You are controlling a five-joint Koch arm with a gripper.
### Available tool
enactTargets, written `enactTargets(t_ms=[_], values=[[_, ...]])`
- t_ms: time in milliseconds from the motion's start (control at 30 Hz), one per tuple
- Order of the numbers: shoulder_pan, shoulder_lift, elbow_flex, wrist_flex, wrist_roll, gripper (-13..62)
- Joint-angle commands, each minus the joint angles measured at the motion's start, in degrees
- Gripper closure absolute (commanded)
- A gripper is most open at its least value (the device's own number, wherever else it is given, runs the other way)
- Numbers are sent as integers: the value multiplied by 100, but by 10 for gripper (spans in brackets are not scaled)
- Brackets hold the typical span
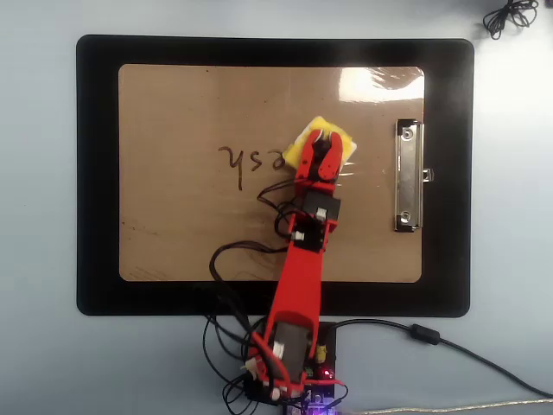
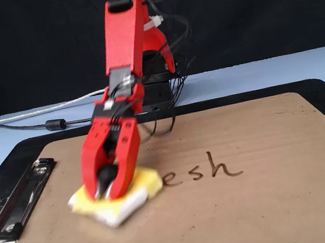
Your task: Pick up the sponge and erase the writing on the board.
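Observation:
The yellow sponge [image 1: 298, 149] with a white underside lies flat on the tan board [image 1: 173, 233], just right of the writing in the overhead view. My red gripper [image 1: 321, 138] reaches down onto it, jaws closed around the black round spot at its centre. In the fixed view the gripper [image 2: 107, 191] presses the sponge [image 2: 148, 184] onto the board [image 2: 261, 217]. Of the writing [image 1: 251, 160] only "esh" [image 2: 212, 169] shows; the sponge covers the first letter.
The silver clip [image 1: 408, 177] sits on the board's right short side, close to the sponge; in the fixed view the clip [image 2: 18, 197] is at the left. A black mat [image 1: 95, 173] surrounds the board. Arm base and cables [image 1: 294, 380] are at the bottom edge.

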Motion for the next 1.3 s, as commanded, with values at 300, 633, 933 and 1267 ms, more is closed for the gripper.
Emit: enactTargets(t_ms=[300, 633, 933, 1267], values=[[35, -114, -325, 53, -53, 575], [-1213, 2487, 2443, 44, -1072, 574], [-1740, -404, -527, -70, -1441, 574], [-2127, 1354, 1441, -185, -1433, 574]])
